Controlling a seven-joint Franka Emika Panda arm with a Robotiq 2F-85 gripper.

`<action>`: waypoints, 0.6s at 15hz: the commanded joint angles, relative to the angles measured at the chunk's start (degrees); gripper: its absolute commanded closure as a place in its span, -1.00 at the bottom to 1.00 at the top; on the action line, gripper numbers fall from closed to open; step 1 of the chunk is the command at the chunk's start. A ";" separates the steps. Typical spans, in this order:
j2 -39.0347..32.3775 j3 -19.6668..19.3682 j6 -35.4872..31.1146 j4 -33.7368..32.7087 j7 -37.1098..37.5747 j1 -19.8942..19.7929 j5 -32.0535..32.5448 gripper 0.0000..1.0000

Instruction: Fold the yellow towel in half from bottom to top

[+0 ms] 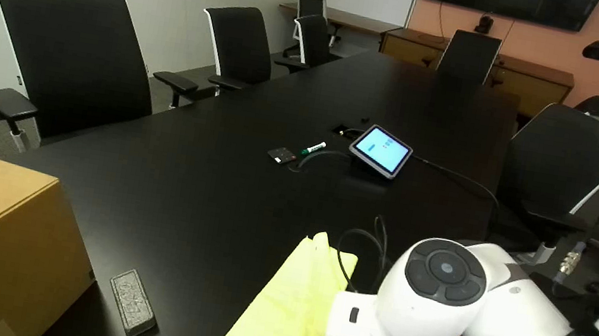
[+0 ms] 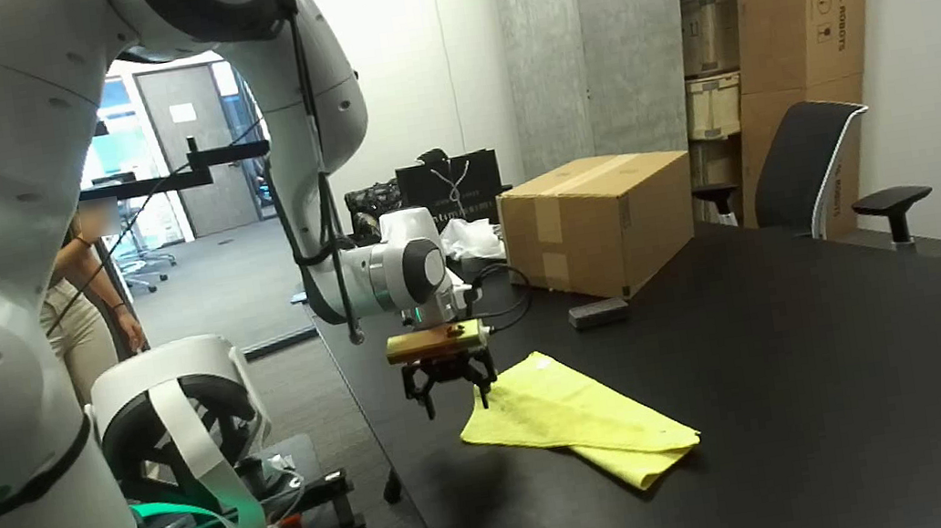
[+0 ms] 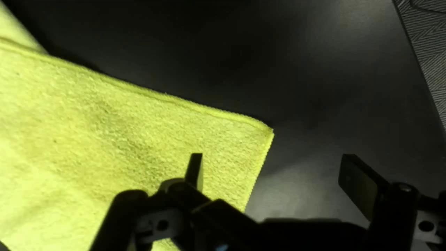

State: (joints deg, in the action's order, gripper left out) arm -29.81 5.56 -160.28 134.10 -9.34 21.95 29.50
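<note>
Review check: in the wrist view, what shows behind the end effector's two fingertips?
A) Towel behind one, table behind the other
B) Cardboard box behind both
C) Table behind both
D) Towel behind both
A: the end effector is open, with one fingertip seen against the yellow towel and the other against the black table.

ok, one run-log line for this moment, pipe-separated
yellow towel: on table, layers misaligned | pincer: open, nothing held, straddles towel edge in wrist view | gray block: beside cardboard box, apart from towel
</note>
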 commanded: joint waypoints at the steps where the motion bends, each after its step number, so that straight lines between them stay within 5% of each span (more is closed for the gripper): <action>1: -0.58 0.44 -1.08 -0.17 -0.22 2.52 2.48 -1.00; 9: -5.80 1.87 -1.25 -3.94 -1.94 3.12 1.62 -1.00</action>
State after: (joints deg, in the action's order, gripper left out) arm -33.61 7.21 -160.36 132.36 -9.94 25.47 30.79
